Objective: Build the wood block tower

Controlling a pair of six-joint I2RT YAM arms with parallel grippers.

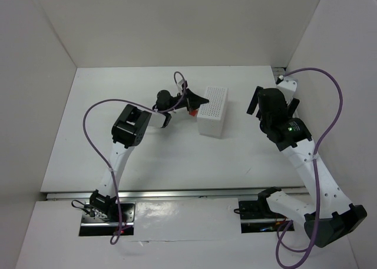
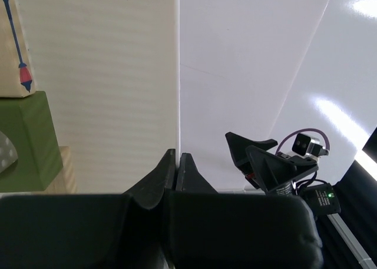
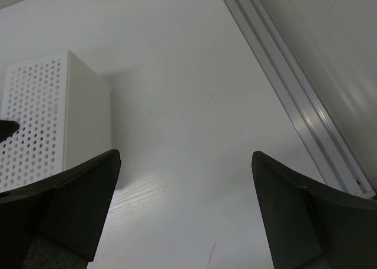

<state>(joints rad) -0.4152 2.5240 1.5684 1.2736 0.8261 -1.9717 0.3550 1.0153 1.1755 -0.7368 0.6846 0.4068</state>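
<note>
Wood block tower [image 1: 191,112]: small stack near middle of table [image 1: 88,133], slightly toward 1 o'clock from centre. In top view only small red piece shows, rest hidden.

In left wrist view stack is close, at 9 o'clock edge, cut by frame.
- Upper tan block [image 2: 10,45]: pale wood, thin blue line and small red mark on face.
- Green block [image 2: 26,142]: dark green, directly under it, touching, reaching further toward 3 o'clock.
- Lower tan block [image 2: 68,170]: underneath, only corner visible, reaching further still.

Faces upright. Full height: cannot tell.
</note>
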